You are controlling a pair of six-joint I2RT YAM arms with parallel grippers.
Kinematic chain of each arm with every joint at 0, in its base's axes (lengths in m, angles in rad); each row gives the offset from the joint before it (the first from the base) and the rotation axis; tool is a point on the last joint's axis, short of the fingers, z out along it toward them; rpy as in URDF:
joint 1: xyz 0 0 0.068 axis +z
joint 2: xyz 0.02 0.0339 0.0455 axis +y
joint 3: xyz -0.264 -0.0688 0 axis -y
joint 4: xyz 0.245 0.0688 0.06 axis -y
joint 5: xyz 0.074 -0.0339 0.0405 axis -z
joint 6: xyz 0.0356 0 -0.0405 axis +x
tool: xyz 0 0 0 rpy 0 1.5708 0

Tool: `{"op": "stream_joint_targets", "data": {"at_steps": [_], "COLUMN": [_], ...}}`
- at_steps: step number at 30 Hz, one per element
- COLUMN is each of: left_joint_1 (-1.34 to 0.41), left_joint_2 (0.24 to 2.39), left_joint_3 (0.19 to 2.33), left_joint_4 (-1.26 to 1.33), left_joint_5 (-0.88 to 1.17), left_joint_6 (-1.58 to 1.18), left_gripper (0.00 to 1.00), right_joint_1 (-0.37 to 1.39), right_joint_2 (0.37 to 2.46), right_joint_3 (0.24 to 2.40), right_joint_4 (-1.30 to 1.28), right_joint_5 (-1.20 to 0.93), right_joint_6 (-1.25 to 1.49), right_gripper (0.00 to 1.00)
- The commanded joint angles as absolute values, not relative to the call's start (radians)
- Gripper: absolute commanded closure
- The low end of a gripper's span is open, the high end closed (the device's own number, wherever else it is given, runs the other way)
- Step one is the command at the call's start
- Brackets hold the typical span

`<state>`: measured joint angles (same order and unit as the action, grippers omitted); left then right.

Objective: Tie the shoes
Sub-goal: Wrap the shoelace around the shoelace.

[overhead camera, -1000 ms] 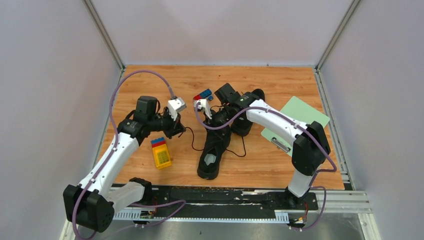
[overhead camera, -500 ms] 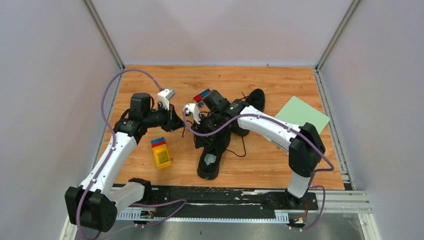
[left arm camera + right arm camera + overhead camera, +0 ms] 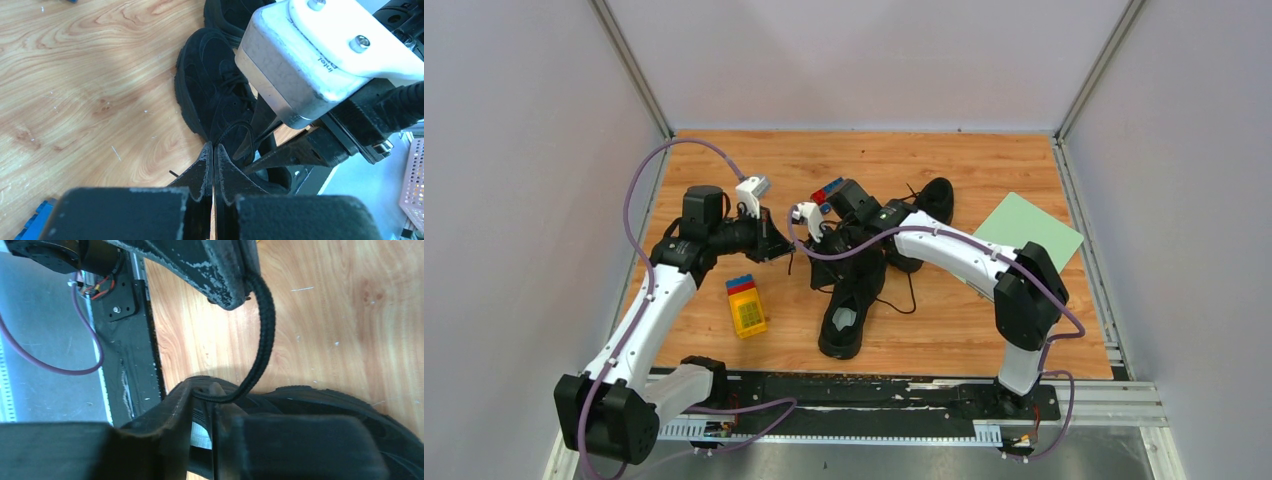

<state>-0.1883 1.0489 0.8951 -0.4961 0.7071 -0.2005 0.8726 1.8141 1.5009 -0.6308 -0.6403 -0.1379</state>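
1. Pale walls (image 3: 844, 60) enclose a wood-grain counter (image 3: 724, 160). Both arms reach in to meet over its middle.
2. Shoes: the near shoe (image 3: 846, 305) lies mid-counter with its grey insole showing. The far shoe (image 3: 932, 200) is just behind it to the right, and the two touch or nearly touch. Judgement: soft fabric uppers on firmer soles, light enough to slide if a lace is pulled hard.
3. Bystanders: green sheet (image 3: 1029, 235) at the right, yellow block (image 3: 746, 310) left of the near shoe. Neither touches the shoes.
4. Left pincer (image 3: 213, 150): tips pressed together just left of the near shoe. The right wrist view shows the lace (image 3: 265, 330) coming out of its tip, so it is holding the lace.
5. Right pincer (image 3: 205, 400): narrow gap over the near shoe, close beside the left pincer. The lace runs down into that gap. Cannot tell whether it is actually pinched.
6. Handling, as a judgement: the lace is thin, limp and woven, and grips well on the pads but keeps no shape once slack.
7. Best hold is on the free length, well away from the eyelets, with tension kept between the two pincers so any loop stays open. Black on black makes the lace hard to pick out over the upper.
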Motion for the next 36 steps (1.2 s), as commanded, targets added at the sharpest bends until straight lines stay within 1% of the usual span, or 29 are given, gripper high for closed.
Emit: {"op": "stream_joint_targets", "data": {"at_steps": [1,2,3,10,13,17,23,27,31,36], "left_joint_1": [-0.181,-0.18,-0.18,-0.179,-0.181,-0.221,-0.321,-0.361,-0.375,-0.434], "left_joint_2": [1.024,1.022,1.021,1.021,1.015,1.038,1.148,1.291,1.362,1.37], "left_joint_3": [0.903,0.901,0.9,0.832,0.757,0.719,0.753,0.808,0.828,0.78], "left_joint_4": [-0.472,-0.478,-0.481,-0.488,-0.433,-0.392,-0.368,-0.334,-0.216,0.044], "left_joint_5": [0.725,0.721,0.72,0.698,0.711,0.725,0.716,0.754,0.828,0.889], "left_joint_6": [-0.202,-0.193,-0.188,-0.12,-0.148,-0.149,-0.117,-0.114,-0.175,-0.3], "left_gripper": [1.0,1.0,1.0,1.0,1.0,1.0,1.0,1.0,1.0,1.0], "right_joint_1": [0.875,0.872,0.87,0.809,0.775,0.734,0.71,0.706,0.697,0.668], "right_joint_2": [1.818,1.808,1.794,1.667,1.619,1.579,1.575,1.58,1.584,1.589], "right_joint_3": [1.549,1.55,1.548,1.483,1.451,1.428,1.442,1.449,1.453,1.466], "right_joint_4": [-0.582,-0.585,-0.592,-0.649,-0.667,-0.686,-0.706,-0.716,-0.729,-0.748], "right_joint_5": [-0.576,-0.553,-0.534,-0.473,-0.471,-0.487,-0.503,-0.522,-0.522,-0.506], "right_joint_6": [-0.102,-0.112,-0.128,-0.213,-0.228,-0.235,-0.239,-0.238,-0.227,-0.141], "right_gripper": [0.92,0.98,1.0,1.0,1.0,1.0,1.0,1.0,1.0,1.0]}}
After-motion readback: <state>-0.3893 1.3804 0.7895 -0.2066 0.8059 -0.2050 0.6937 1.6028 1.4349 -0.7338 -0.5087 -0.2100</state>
